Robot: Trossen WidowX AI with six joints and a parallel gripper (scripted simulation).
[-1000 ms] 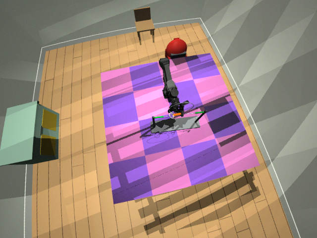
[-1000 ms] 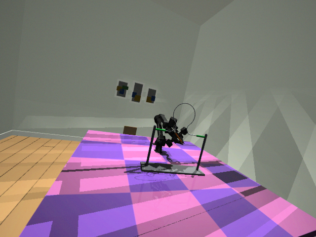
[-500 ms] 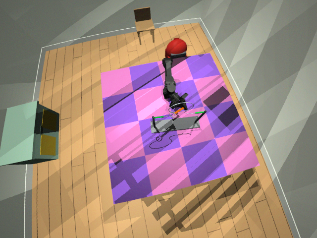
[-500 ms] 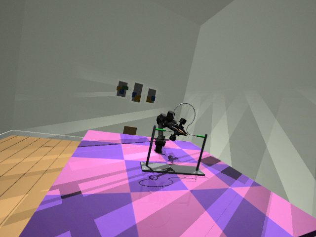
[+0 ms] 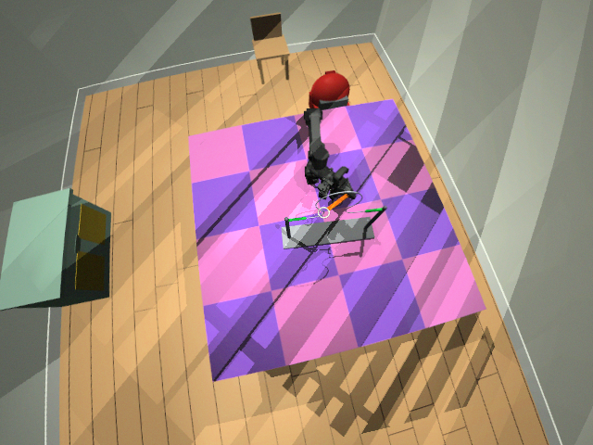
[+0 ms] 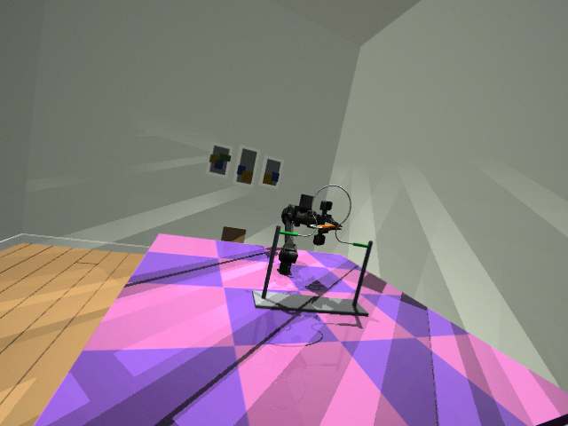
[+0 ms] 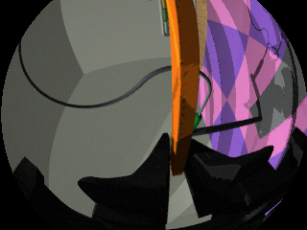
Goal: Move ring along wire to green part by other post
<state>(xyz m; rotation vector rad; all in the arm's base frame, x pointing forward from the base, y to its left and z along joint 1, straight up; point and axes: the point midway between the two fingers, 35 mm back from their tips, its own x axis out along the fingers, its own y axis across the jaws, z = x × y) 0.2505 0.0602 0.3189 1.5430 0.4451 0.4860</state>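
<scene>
My gripper (image 5: 351, 195) (image 6: 339, 226) (image 7: 172, 137) is shut on the end of the orange handle (image 5: 337, 202) (image 6: 327, 226) (image 7: 184, 96), above the base. The white ring (image 5: 318, 212) is at the handle's far end, at the grey wire (image 6: 350, 206) (image 7: 86, 106) on the left side of its loop, right of the left green part (image 5: 296, 219) (image 6: 288, 232). The exterior view shows it almost edge-on; whether it touches the wire cannot be told. It is out of sight in the wrist view. The right green part (image 5: 374, 209) (image 6: 360, 244) is by the right post (image 5: 369, 228) (image 6: 362, 275).
The left post (image 5: 288, 230) (image 6: 271, 264) and right post stand on a grey base (image 5: 296, 242) (image 6: 284, 303) on the checkered table. The loop rises beside the gripper and arm. A chair (image 5: 271, 47), a red rounded object (image 5: 329, 88) and a green cabinet (image 5: 35, 248) stand farther off.
</scene>
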